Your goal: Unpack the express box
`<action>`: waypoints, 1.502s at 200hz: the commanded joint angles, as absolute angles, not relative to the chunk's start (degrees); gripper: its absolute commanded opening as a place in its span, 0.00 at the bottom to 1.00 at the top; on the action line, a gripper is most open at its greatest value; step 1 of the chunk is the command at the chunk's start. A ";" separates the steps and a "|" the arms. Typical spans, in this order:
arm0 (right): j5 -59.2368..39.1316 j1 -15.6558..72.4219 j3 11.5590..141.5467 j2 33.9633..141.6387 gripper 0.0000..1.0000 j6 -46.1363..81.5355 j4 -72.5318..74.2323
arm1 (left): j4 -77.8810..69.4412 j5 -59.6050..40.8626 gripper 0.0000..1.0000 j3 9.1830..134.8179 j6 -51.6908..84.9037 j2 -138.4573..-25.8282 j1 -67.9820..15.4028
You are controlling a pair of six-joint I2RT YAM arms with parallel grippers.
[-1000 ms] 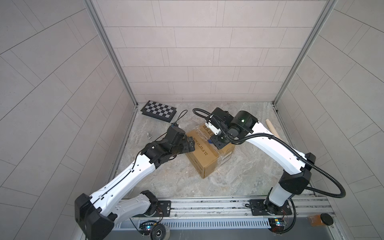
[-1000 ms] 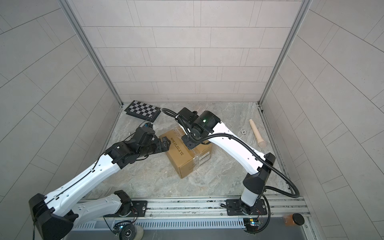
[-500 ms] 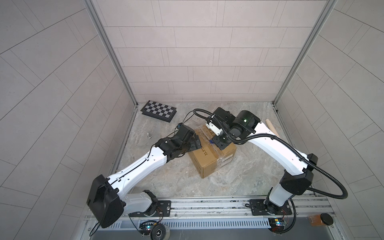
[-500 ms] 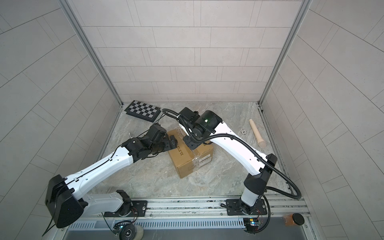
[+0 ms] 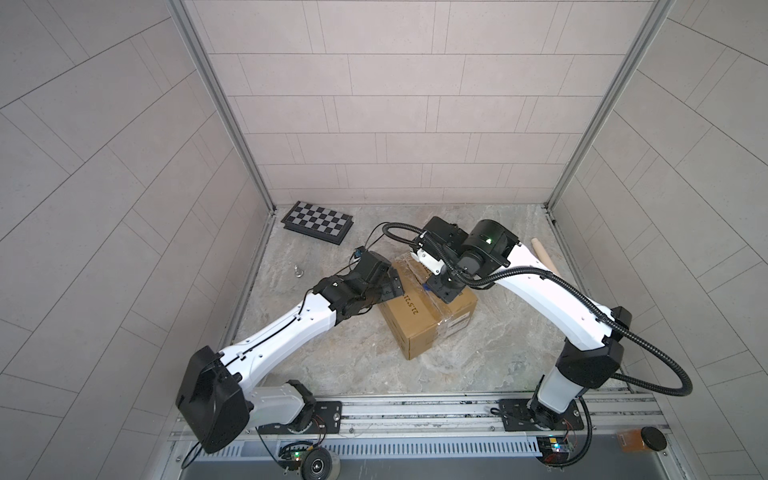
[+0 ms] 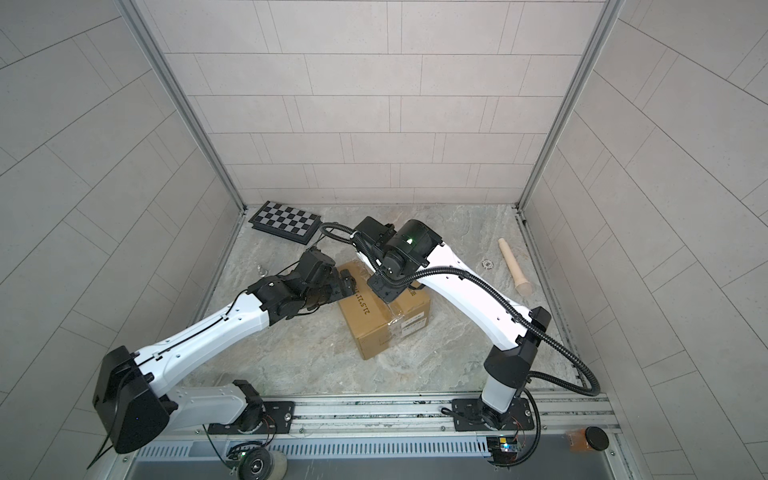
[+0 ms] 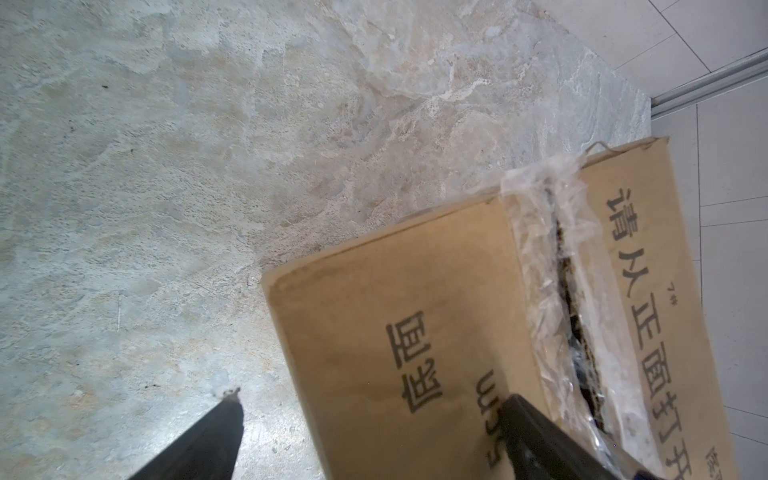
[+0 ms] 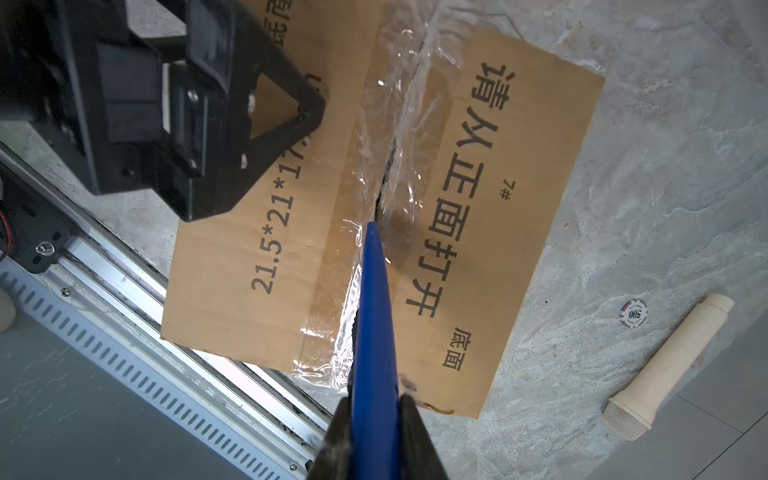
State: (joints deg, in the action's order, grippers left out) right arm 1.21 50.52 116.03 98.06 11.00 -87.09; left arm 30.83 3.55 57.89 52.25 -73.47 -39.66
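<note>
The express box (image 5: 428, 316) (image 6: 384, 328), a brown carton with black print, lies on the stone floor in both top views. Its clear tape seam (image 8: 388, 174) is torn, with a dark gap along it. My right gripper (image 8: 374, 411) (image 5: 442, 291) is shut on a blue pointed tool (image 8: 374, 316), whose tip rests at the seam on the box top. My left gripper (image 7: 370, 419) (image 5: 392, 286) is open at the box's left top edge. One of its fingers (image 7: 540, 440) is over the box top; the other is over the floor beside the box.
A chequered board (image 5: 318, 222) lies at the back left, and a small metal piece (image 5: 298, 271) near the left wall. A cream microphone-like rod (image 6: 514, 268) and a poker chip (image 6: 487, 263) lie at the right. The metal rail (image 5: 415, 411) runs along the front.
My left arm has stretched to the right, bringing its open gripper from beside the box up to the box's left top edge. The right gripper and the blue tool have barely moved.
</note>
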 commanded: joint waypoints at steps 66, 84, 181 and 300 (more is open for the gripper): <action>-0.17 51.86 122.19 100.98 0.00 9.91 -97.32 | 39.78 8.18 1.00 55.81 51.23 -80.45 -39.11; -0.91 51.77 120.39 97.38 0.00 7.17 -97.27 | 41.56 9.19 0.99 56.07 51.78 -82.67 -39.10; -4.43 50.45 117.03 92.25 0.00 8.42 -97.22 | 42.67 11.13 0.99 55.64 52.35 -84.61 -39.06; 4.98 49.37 129.11 95.62 0.00 10.68 -96.70 | 40.13 9.93 0.99 54.93 51.10 -83.32 -39.06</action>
